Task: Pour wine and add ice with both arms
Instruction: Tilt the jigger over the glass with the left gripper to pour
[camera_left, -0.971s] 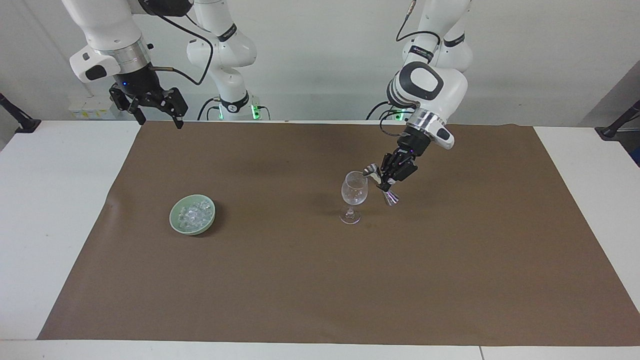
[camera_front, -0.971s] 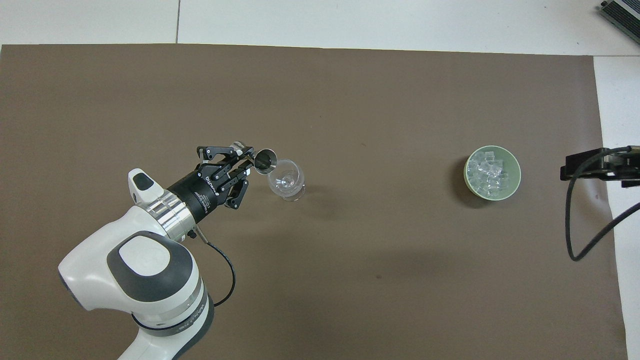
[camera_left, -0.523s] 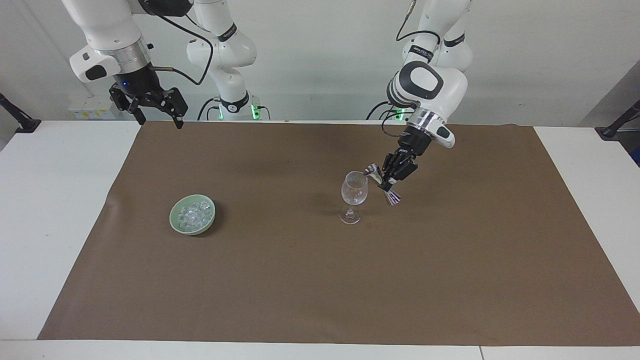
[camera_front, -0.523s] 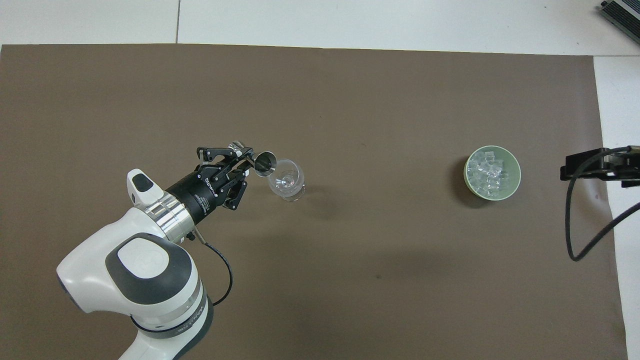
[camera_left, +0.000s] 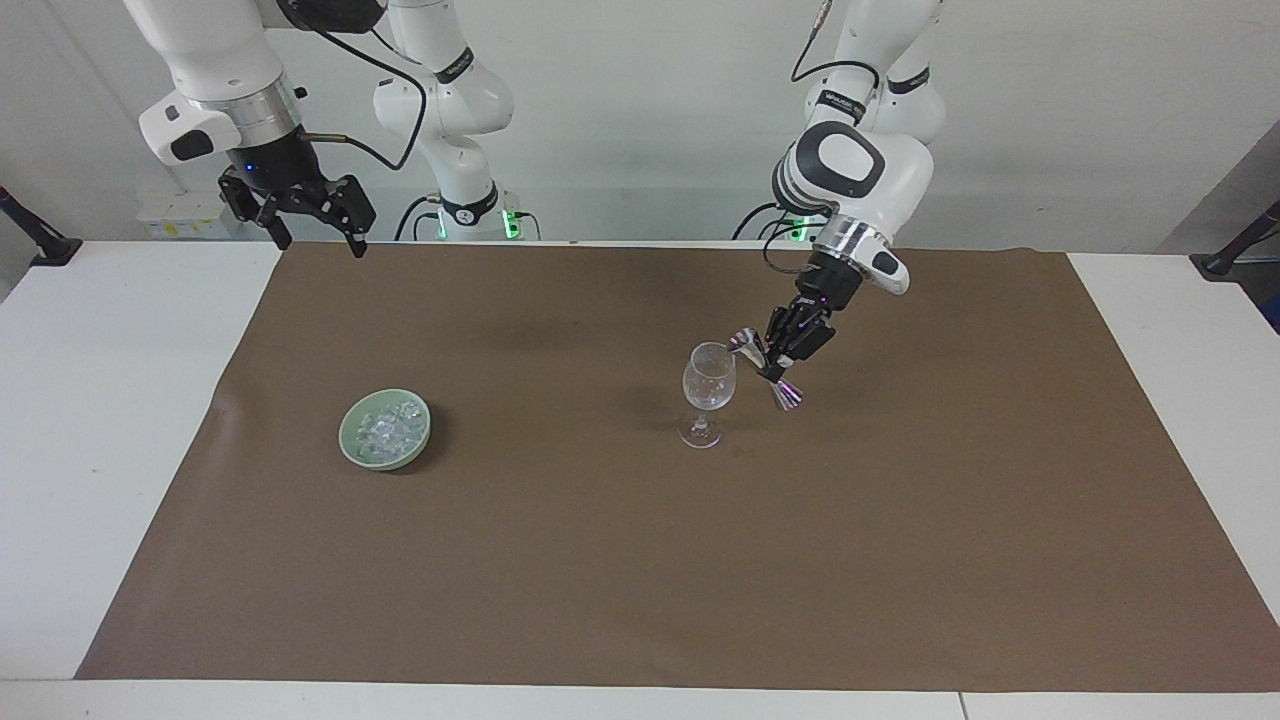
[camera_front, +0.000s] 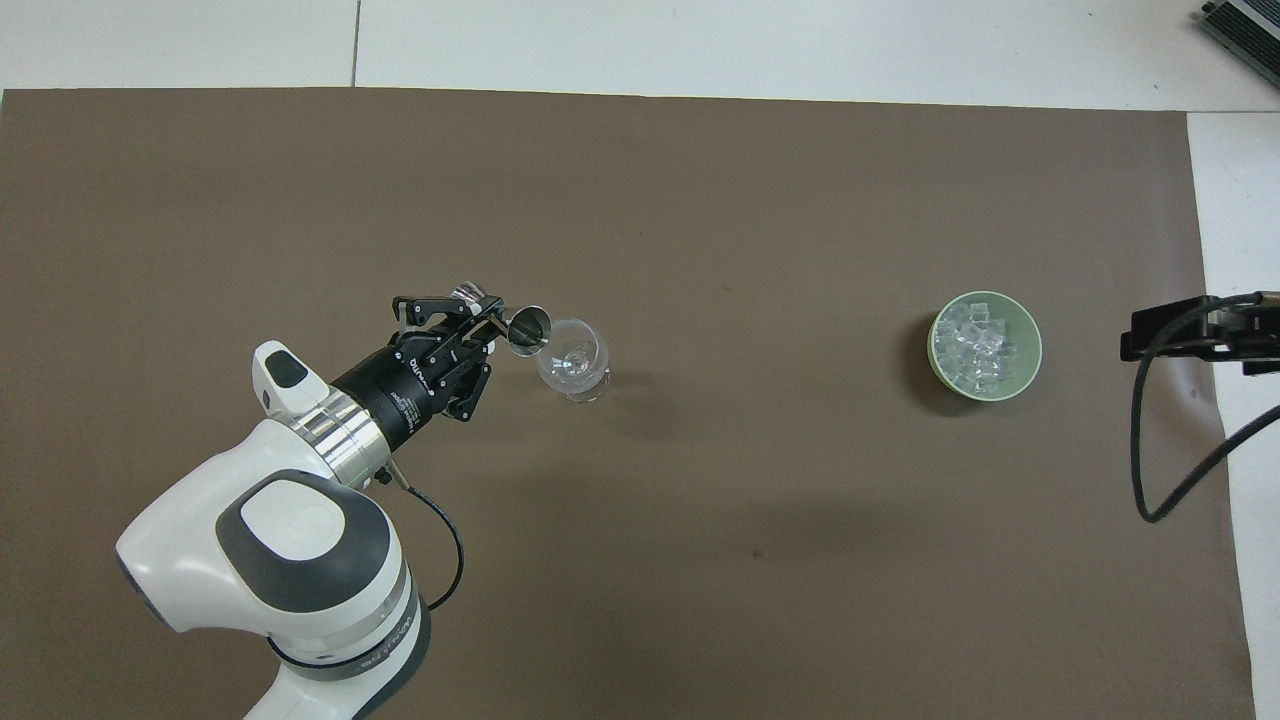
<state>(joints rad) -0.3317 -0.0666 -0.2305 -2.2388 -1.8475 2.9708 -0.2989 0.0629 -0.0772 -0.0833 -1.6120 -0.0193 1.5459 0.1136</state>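
A clear stemmed glass (camera_left: 708, 385) (camera_front: 572, 358) stands upright on the brown mat. My left gripper (camera_left: 775, 362) (camera_front: 490, 325) is shut on a metal jigger (camera_left: 765, 368) (camera_front: 528, 328). It holds the jigger tilted, with the mouth at the glass's rim. No wine shows, in the jigger or in the glass. The ice (camera_left: 385, 428) (camera_front: 975, 345) is a heap of clear cubes in a pale green bowl (camera_left: 346, 436) (camera_front: 1033, 340) toward the right arm's end of the table. My right gripper (camera_left: 320, 243) hangs open and empty, high over the mat's corner by its own base, waiting.
The brown mat (camera_left: 640, 560) covers most of the white table (camera_left: 100, 400). A black cable (camera_front: 1150, 440) hangs by the right arm's end. Black clamps (camera_left: 1235, 250) sit at the table's corners nearest the robots.
The left wrist has turned a little with the jigger still tilted at the glass rim. The glass, the bowl and the right arm have not moved.
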